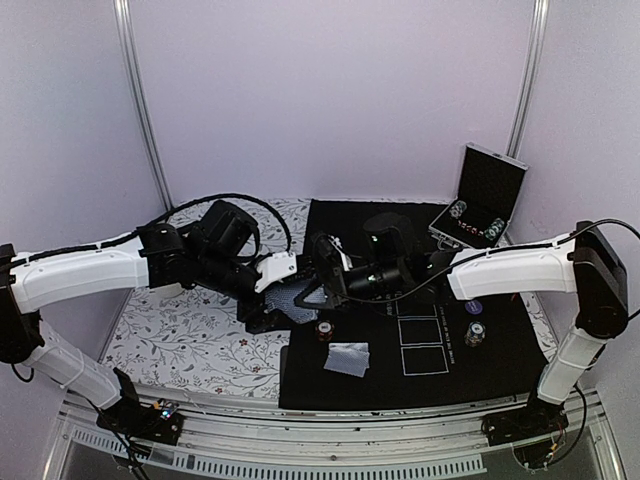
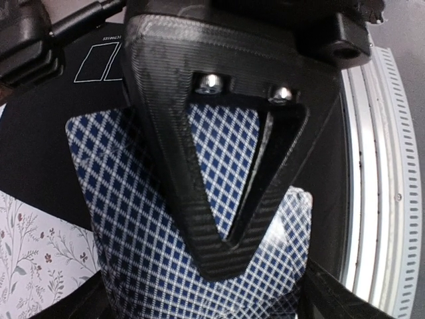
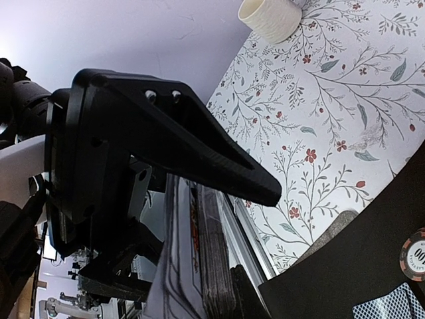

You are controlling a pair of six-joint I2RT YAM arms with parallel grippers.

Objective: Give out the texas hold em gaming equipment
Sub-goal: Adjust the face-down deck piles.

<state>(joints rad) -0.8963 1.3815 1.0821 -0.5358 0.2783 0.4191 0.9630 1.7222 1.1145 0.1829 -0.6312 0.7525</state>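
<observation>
Notably, right hand gripped the card deck edge-on; left hand faced it directly, card under its finger, grip unclear.

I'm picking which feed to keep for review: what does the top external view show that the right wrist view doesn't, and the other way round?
Only top external: the open case at the back and the white outlined boxes on the black mat. Only right wrist: the card deck edge-on. Both: that deck, a cream ribbed cup, the floral cloth, the mat and a striped poker chip.
</observation>
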